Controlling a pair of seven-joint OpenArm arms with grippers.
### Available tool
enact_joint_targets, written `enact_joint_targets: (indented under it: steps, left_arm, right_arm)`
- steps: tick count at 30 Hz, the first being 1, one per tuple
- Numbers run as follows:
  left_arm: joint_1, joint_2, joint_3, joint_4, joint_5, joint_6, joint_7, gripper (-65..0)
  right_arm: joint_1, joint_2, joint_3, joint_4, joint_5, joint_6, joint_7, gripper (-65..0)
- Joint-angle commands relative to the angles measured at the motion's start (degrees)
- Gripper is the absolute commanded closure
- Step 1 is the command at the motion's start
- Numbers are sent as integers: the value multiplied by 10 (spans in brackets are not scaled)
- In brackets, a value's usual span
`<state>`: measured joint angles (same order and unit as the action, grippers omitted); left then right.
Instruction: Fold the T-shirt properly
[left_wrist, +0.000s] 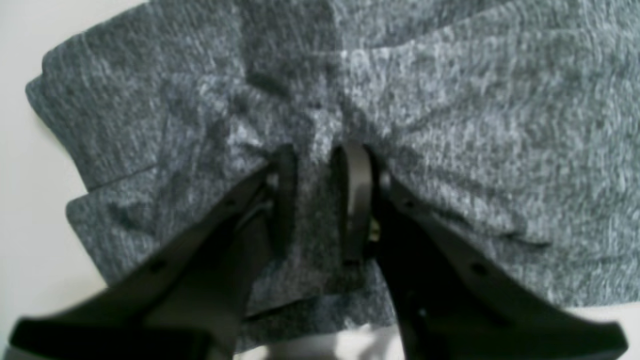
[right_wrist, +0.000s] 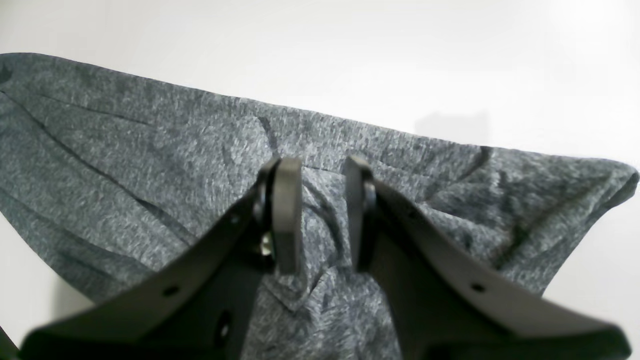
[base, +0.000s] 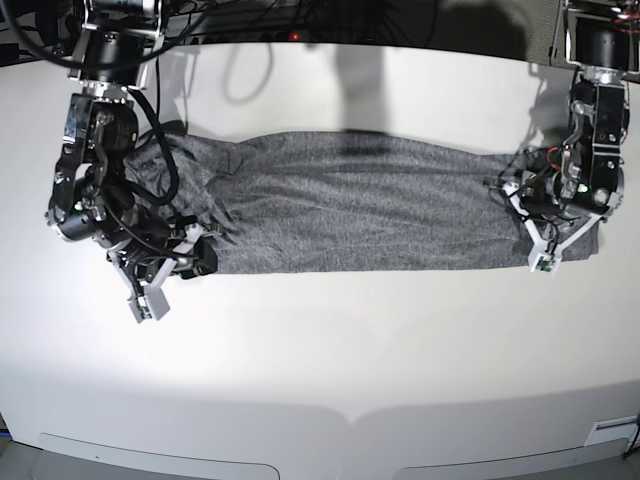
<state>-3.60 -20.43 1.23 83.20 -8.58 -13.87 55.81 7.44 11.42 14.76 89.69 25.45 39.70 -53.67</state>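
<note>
Overhead, glossy white table (base: 330, 350), cables (base: 240, 40) behind.

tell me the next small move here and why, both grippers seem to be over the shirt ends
Probably move the empty left gripper toward the near edge of the shirt and keep the right one still. The left gripper is part open and empty above a bunched ridge of the T-shirt, and the right gripper hovers over its other end the same way. The cloth lies stretched in a long band between them on the table, and neither end is held.
</note>
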Motion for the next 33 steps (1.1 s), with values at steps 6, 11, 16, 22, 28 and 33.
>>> enact_joint_targets:
  steps: [6,11,16,22,28,33]
  left_arm:
    - [-16,-7,-1,32,6,2,6,-155]
    - [-17,-7,-1,110,7,2,34,-155]
    - [-16,-7,-1,202,6,2,31,-184]
    - [-12,-7,-1,242,6,2,29,-457]
    - [-12,-7,-1,242,7,2,29,-455]
    - [-12,-7,-1,242,39,2,29,-455]
  right_arm:
    - [11,5,2,10,7,3,11,-161]
    - [11,5,2,11,7,3,7,-161]
    - [11,5,2,11,7,3,6,-161]
    - [11,5,2,11,7,3,2,-161]
    - [11,5,2,11,7,3,3,-161]
    - [11,5,2,10,7,3,3,-161]
